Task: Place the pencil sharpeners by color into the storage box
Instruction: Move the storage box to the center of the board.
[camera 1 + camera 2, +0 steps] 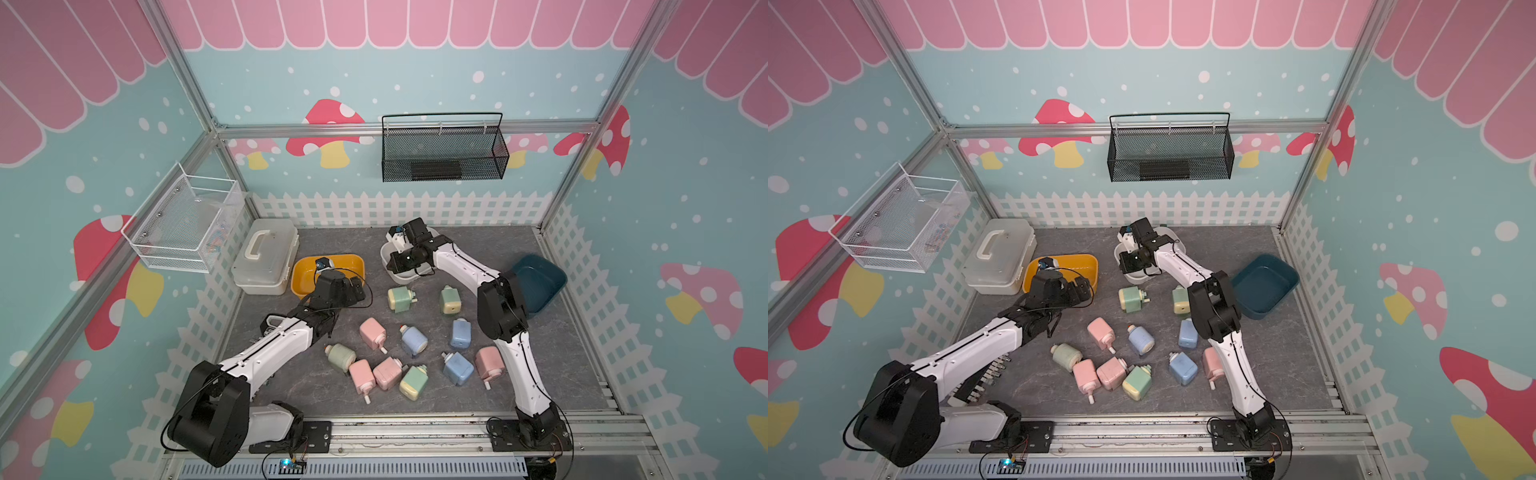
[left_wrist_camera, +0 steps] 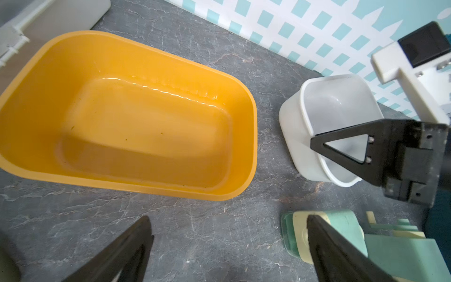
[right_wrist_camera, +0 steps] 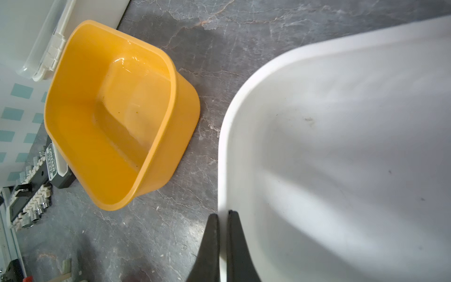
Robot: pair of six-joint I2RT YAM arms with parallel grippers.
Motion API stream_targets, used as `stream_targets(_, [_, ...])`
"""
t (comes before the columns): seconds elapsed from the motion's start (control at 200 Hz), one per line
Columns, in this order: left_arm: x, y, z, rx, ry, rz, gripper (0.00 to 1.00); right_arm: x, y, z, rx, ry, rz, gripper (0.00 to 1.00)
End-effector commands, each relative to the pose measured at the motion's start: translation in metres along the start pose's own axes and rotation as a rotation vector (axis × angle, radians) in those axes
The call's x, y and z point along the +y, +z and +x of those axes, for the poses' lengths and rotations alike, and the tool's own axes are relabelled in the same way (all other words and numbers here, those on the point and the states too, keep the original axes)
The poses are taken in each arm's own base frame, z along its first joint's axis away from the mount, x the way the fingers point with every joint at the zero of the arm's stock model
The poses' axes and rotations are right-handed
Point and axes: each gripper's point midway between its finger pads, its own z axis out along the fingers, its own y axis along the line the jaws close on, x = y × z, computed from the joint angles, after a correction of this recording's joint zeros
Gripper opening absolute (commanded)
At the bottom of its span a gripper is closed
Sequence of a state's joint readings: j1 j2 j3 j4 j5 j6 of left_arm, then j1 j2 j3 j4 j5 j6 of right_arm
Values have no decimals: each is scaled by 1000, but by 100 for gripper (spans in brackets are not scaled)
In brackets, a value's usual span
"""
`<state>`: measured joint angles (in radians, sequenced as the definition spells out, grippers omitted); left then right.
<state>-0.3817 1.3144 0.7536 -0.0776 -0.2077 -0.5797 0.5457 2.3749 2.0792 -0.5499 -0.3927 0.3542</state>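
Observation:
Several pink, blue and green pencil sharpeners (image 1: pixel 413 340) lie scattered on the grey table in both top views. Three open storage boxes stand behind them: yellow (image 1: pixel 357 261), white (image 1: pixel 409 277) and dark blue (image 1: pixel 536 282); all look empty. My left gripper (image 2: pixel 228 219) hangs open over bare table in front of the yellow box (image 2: pixel 122 48). Its fingers are well above the table. My right gripper (image 3: pixel 223 214) is shut on the rim of the white box (image 3: pixel 244 97), one finger inside and one outside.
A lidded translucent case (image 1: pixel 266 257) stands left of the yellow box. A socket rail (image 1: pixel 984 378) lies under my left arm. A white wire basket (image 1: pixel 183 224) hangs on the left wall and a black mesh basket (image 1: pixel 444 153) on the back wall.

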Motion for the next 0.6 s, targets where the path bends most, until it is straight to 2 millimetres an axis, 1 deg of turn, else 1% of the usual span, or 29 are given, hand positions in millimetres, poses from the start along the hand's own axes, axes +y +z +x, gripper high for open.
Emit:
stream_targets(0.0, [-4, 2, -5, 9, -3, 13, 99, 28, 8, -3, -4, 58, -87, 8])
stream_targets(0.045, [-4, 3, -4, 12, -2, 14, 99, 35, 7, -4, -5, 47, -103, 11])
stream_targets(0.115, [-4, 4, -4, 15, -3, 13, 99, 43, -2, -7, -10, 20, -121, 20])
stream_targets(0.26, [-6, 9, -4, 33, -4, 20, 99, 38, -34, -15, -34, -111, -25, 36])
stream_targets(0.33, [-7, 11, -4, 41, -6, 21, 99, 24, -50, -15, -35, -169, 60, 43])
stream_targets(0.4, [-9, 12, -4, 47, -8, 28, 99, 6, -64, -17, -45, -200, 108, 49])
stream_targets(0.455, [-10, 13, -4, 49, -9, 29, 99, -15, -74, -19, -49, -200, 152, 53])
stream_targets(0.52, [-11, 14, -5, 50, -7, 30, 99, -38, -83, -21, -50, -214, 191, 62])
stream_targets(0.595, [-13, 15, -5, 54, -2, 35, 99, -68, -90, -23, -50, -219, 252, 66])
